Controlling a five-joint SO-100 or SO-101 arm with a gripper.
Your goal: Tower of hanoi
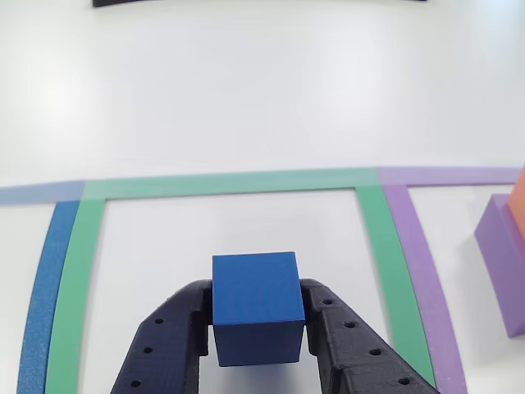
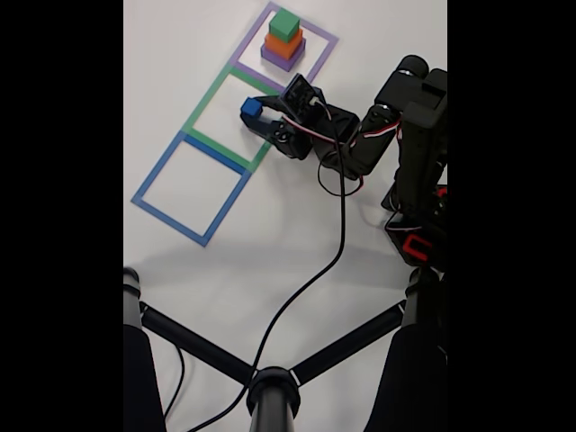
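A blue cube [image 1: 256,308] sits between the two black fingers of my gripper [image 1: 257,328], which is shut on it inside the green taped square [image 1: 230,184]. In the fixed view the blue cube [image 2: 251,108] is at the right side of the green square [image 2: 209,97], held by the gripper [image 2: 255,114]. A stack of purple, orange and green blocks [image 2: 283,40] stands in the purple taped square [image 2: 317,34]. The purple block [image 1: 504,258] and an orange edge above it show at the right of the other view. Whether the cube touches the table I cannot tell.
A blue taped square [image 2: 189,184] lies next to the green one, its edge [image 1: 45,287] at the left of the other view. The black arm [image 2: 396,135] and its cable [image 2: 333,243] lie to the right. A black tripod [image 2: 270,387] stands at the bottom.
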